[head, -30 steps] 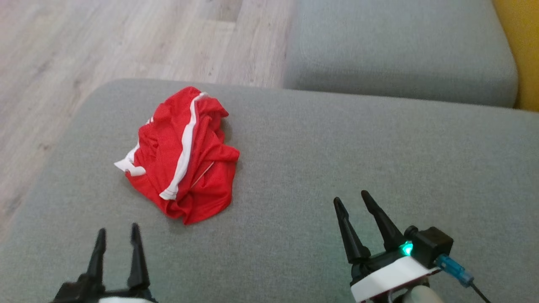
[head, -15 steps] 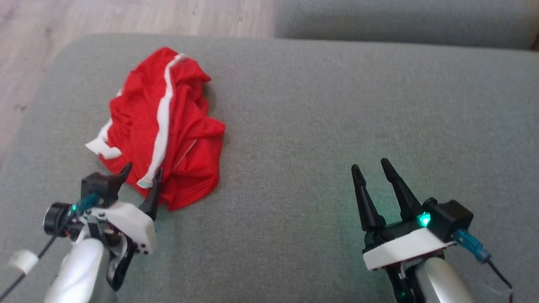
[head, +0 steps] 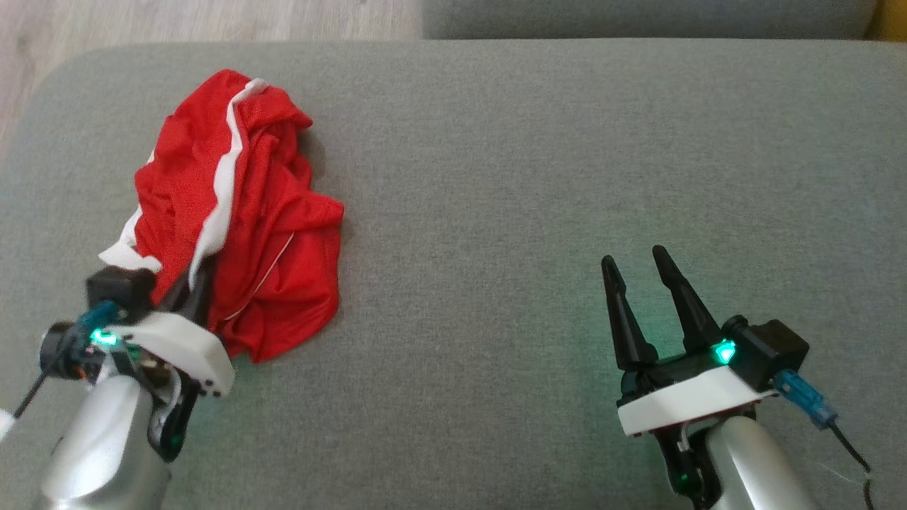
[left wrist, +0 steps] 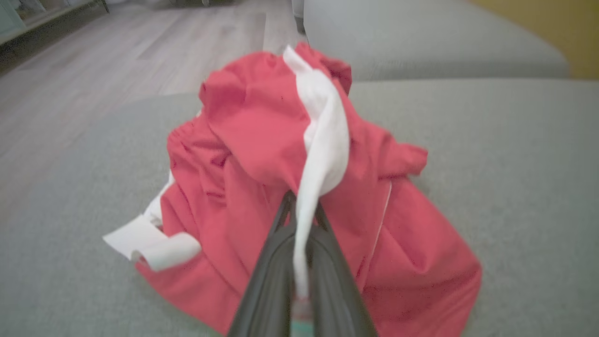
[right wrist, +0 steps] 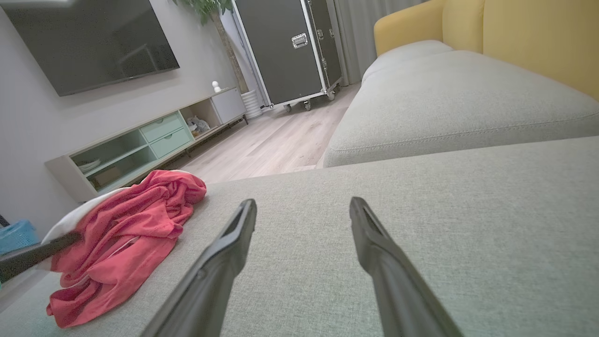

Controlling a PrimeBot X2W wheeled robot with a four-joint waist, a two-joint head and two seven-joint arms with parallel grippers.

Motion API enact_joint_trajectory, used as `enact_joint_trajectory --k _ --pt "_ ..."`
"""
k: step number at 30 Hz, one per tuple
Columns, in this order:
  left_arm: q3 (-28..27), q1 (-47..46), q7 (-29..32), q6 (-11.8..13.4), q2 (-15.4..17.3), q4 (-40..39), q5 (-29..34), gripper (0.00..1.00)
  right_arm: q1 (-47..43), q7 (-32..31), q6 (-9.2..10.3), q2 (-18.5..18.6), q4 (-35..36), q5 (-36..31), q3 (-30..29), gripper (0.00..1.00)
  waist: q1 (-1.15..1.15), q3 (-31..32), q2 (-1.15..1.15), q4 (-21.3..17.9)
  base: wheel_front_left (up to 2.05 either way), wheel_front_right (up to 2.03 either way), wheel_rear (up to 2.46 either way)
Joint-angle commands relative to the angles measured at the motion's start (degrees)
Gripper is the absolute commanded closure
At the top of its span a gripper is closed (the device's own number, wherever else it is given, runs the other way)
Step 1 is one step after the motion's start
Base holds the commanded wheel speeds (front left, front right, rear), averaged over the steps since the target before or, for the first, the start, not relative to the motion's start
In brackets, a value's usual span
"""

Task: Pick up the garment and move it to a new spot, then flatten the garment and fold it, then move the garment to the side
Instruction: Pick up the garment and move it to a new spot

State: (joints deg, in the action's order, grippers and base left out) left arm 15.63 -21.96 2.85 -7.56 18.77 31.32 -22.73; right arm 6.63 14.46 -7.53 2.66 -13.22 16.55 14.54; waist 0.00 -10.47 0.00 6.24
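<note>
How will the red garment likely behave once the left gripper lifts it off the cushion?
Probably floppy: the red garment lies in a crumpled heap. The left gripper is shut on its white stripe alone, so the rest would likely dangle and unfurl. It looks thin, so probably light.

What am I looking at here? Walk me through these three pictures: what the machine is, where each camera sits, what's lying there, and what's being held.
This is a wheeled robot with two arms, each ending in a two-fingered gripper. The head view looks down from its head onto a grey sofa cushion. The other two pictures come from cameras on its wrists, looking along each gripper's fingers.

On the cushion lies a crumpled pair of red shorts with white stripe trim. The left gripper has shut on the shorts, pinching the white stripe between its fingers, as the left wrist view shows. The right gripper is open and holds nothing, hanging over bare cushion. In the right wrist view, a TV, a shelf unit and a black case stand behind.
</note>
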Motion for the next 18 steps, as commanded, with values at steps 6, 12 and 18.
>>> enact_joint_trajectory --k 6,12,18 --pt "-5.6 -2.8 -9.6 1.6 2.3 -8.4 -0.5 1.0 1.4 0.5 0.04 0.2 0.9 0.0 1.7 0.0 0.0 3.1 0.0 -1.5 0.0 0.0 0.0" --pt "-8.2 -2.4 -15.3 2.7 2.7 -17.7 -0.9 1.0 1.0 0.5 0.04 0.2 0.5 0.8 2.2 0.0 0.0 5.5 0.0 -3.4 0.0 0.0 0.0" --pt "-8.6 -1.3 -15.9 3.2 2.6 -25.1 -1.2 1.0 0.4 0.5 0.04 0.2 0.2 2.1 3.1 0.0 0.0 7.5 0.0 -6.5 0.0 0.0 0.0"
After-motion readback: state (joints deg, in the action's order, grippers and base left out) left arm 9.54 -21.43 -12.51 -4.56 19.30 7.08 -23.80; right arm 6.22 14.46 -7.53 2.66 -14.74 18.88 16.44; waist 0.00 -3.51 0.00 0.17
